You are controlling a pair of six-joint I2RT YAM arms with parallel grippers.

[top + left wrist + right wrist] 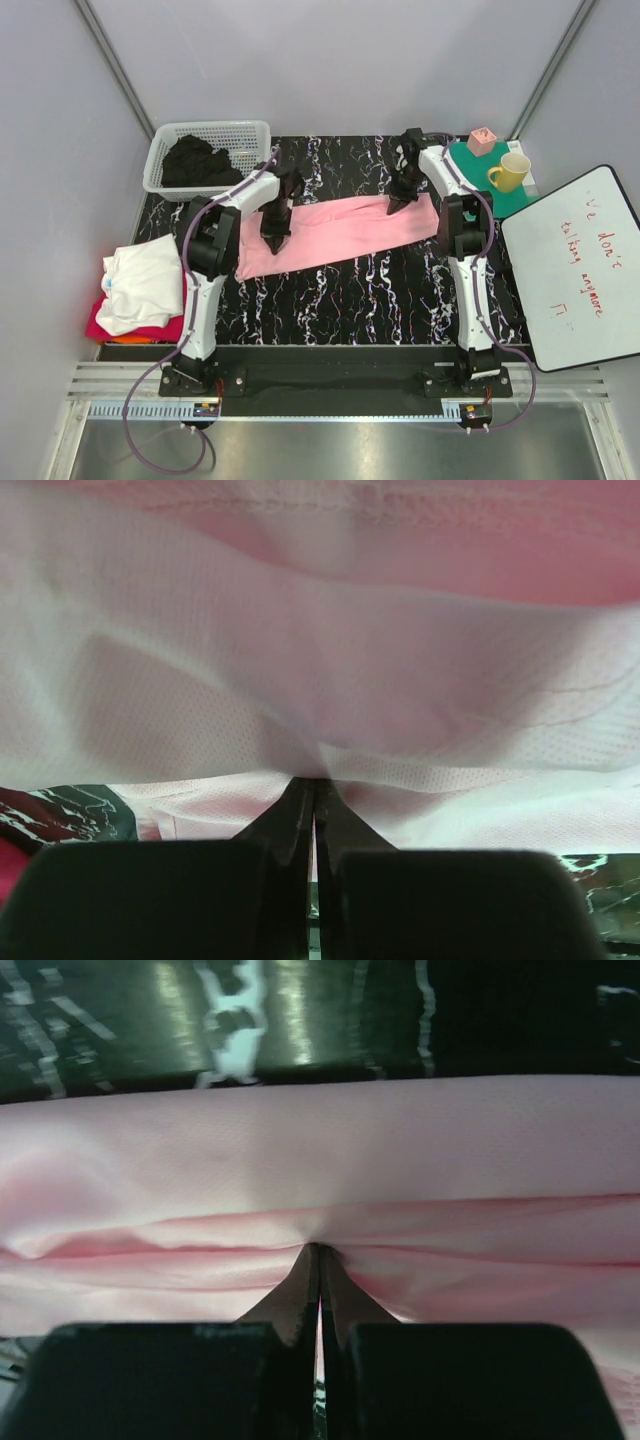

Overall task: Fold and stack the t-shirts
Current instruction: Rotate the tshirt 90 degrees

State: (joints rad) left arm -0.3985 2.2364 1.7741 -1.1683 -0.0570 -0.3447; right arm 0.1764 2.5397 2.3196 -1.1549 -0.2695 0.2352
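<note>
marbled table (350, 290); pink t-shirt (340, 230) flat, clamped in left tool (273, 245) and right tool (396, 207)

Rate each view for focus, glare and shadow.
Top external: evenly lit and sharp, pink shirt crisp. Left wrist: shirt fills most of the frame, blurred at the top, weave showing lower down, left gripper a dark silhouette pinching the cloth. Right wrist: weave blurrier, glare streaks on the table beyond, right gripper underexposed.
</note>
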